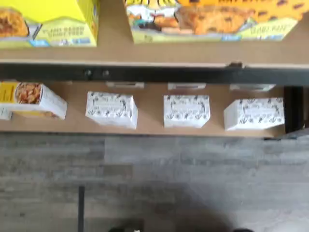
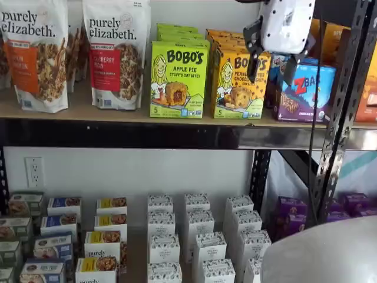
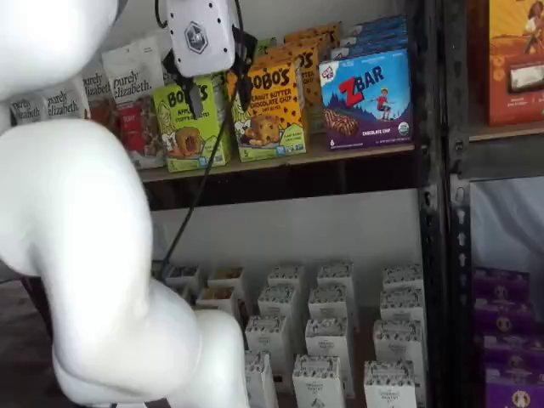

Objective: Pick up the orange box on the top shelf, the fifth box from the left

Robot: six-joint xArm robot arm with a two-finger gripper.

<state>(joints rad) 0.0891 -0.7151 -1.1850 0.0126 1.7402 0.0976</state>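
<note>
Two fingers (image 2: pixel 271 66): spread wide, nothing between them, hanging in front of the shelf's goods in both shelf views.
Orange box (image 2: pixel 237 82): upright on the top shelf (image 2: pixel 70 112), at about 3 o'clock of the lime-green Apple Pie box (image 2: pixel 178 79) and at 9 o'clock of the ZBar box (image 2: pixel 303 91), close to both.
Gripper position: in front of the orange box's upper right part, not touching it as far as can be told.
Step in hand: lining up for the grasp.
Doing it well: probably centre the fingers on the box's two side faces, enter the narrow gaps to the neighbours squarely, then close.
</note>
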